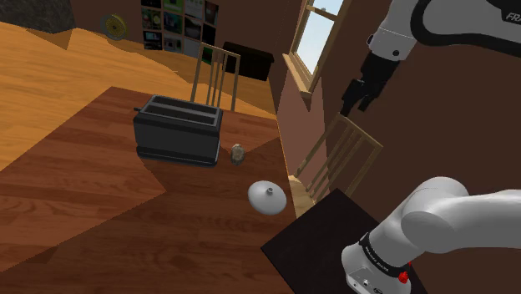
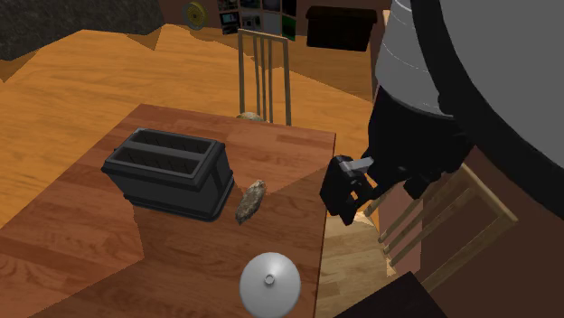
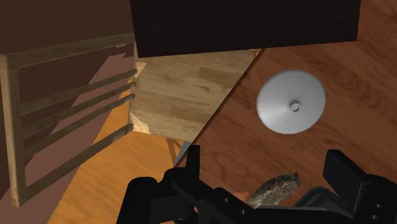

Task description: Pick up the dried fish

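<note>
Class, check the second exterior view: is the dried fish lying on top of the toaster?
No, the dried fish lies on the table beside the toaster, not on it.

mottled brown dried fish (image 2: 250,201), flat on table, beside toaster
</note>
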